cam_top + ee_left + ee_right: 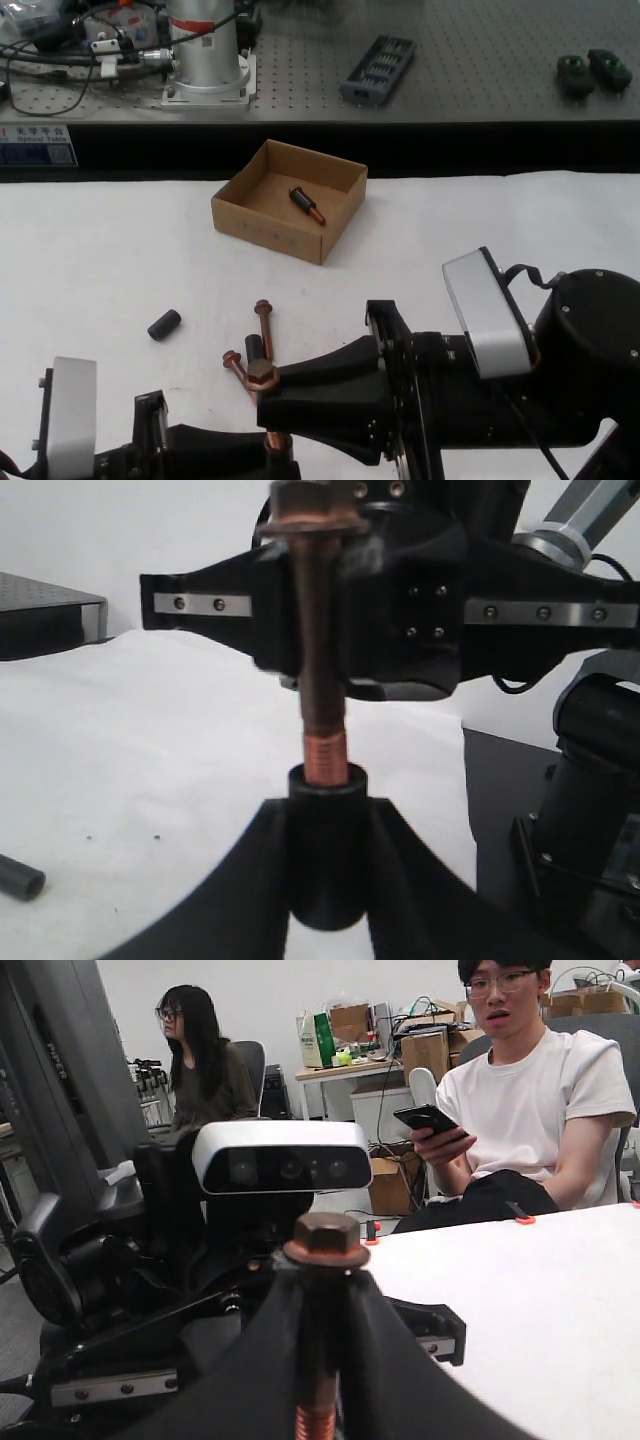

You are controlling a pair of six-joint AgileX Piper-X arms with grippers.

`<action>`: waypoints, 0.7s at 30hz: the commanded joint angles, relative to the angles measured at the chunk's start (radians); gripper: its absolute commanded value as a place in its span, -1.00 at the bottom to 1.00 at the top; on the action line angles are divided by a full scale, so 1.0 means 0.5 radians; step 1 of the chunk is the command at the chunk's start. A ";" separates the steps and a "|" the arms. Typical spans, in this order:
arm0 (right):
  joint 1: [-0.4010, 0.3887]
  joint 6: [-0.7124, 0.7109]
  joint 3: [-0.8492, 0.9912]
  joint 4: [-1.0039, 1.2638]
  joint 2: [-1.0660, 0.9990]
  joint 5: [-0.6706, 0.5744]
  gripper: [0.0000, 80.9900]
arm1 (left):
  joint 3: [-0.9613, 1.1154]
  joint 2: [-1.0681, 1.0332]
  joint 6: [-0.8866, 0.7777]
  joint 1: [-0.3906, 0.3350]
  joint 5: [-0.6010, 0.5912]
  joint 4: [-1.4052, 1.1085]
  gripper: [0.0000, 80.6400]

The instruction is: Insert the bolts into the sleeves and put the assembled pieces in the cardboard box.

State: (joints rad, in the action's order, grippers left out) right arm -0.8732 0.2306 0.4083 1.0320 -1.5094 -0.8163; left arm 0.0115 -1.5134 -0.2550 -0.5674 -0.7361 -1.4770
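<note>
In the left wrist view my left gripper [326, 885] is shut on an upright black sleeve [325, 855]. A copper bolt [318, 630] hangs straight above it, its threaded tip just inside the sleeve's mouth. My right gripper [325, 1330] is shut on that bolt below its hex head [325, 1241]. In the high view both grippers meet at the near edge, the right gripper [266, 385] above the left gripper [275, 446]. The cardboard box [268, 234] stands farther back with one assembled piece [307, 205] inside.
On the white cloth lie a loose black sleeve [165, 324], a bolt [264, 318], a second bolt [234, 359] and another sleeve [253, 346] beside it. Behind the cloth runs a perforated bench with a metal column [205, 45] and a tool case [378, 67].
</note>
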 commanded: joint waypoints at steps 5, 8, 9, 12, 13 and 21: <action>-0.004 -0.038 -0.009 -0.079 -0.010 -0.003 -0.85 | 0.007 0.103 -0.092 -0.006 0.096 -0.153 -0.98; -0.004 -0.074 -0.009 -0.079 -0.010 -0.004 -0.85 | 0.007 0.134 -0.123 -0.006 0.096 -0.153 -0.98; -0.004 -0.074 -0.009 -0.079 -0.010 -0.004 -0.85 | 0.007 0.143 -0.123 -0.006 0.096 -0.153 -0.98; -0.004 -0.074 -0.009 -0.079 -0.010 -0.004 -0.85 | 0.007 0.165 -0.164 -0.006 0.096 -0.153 -0.98; -0.004 -0.074 -0.009 -0.079 -0.010 -0.004 -0.85 | 0.007 0.176 -0.167 -0.006 0.096 -0.153 -0.98; -0.004 -0.074 -0.009 -0.070 -0.010 0.009 -0.97 | 0.007 0.183 -0.167 -0.006 0.096 -0.153 -0.98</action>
State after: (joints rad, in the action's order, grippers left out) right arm -0.8732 0.2080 0.4083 1.0424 -1.5094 -0.8163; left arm 0.0046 -1.4458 -0.3211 -0.5674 -0.6988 -1.4753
